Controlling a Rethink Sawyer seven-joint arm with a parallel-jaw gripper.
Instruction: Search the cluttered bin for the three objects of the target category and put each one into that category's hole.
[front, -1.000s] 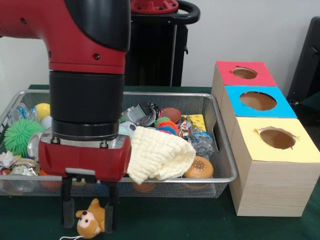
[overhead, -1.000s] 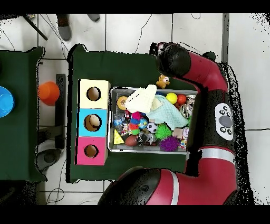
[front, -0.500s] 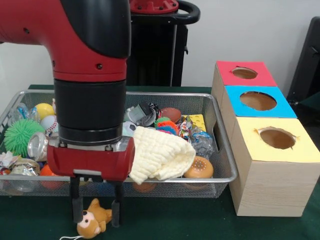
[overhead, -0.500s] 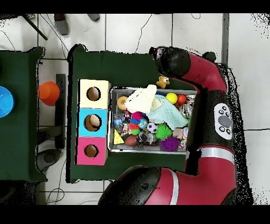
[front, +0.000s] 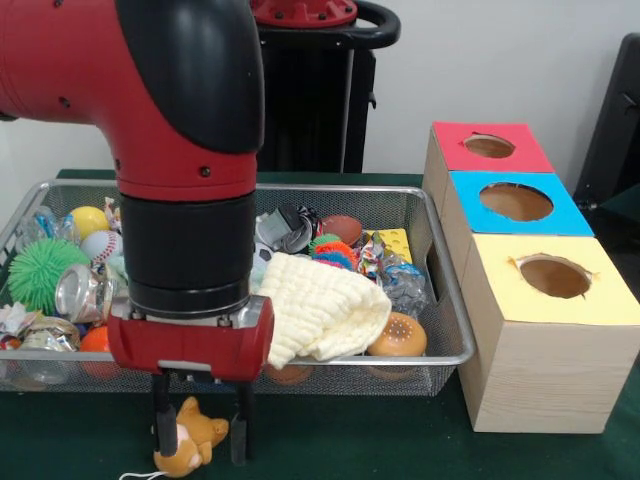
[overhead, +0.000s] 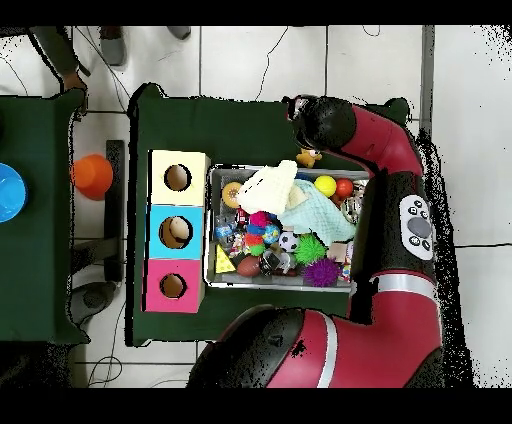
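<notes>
A small brown plush bear lies on the green table in front of the wire bin. My gripper hangs slightly tilted over it, open, with one finger on each side of the bear. From above the arm covers the gripper, and only part of the bear shows beside the bin. Three boxes with holes stand beside the bin: yellow, blue and red. In the overhead view they are yellow, blue and red.
The bin holds a cream cloth, a green spiky ball, a toy burger, cans, balls and several other toys. An orange cup stands on a side table. A person's foot shows at the top left.
My gripper has shifted right in the front view and sunk a little, so its fingers now straddle the bear less evenly. The bear has stayed on the table.
</notes>
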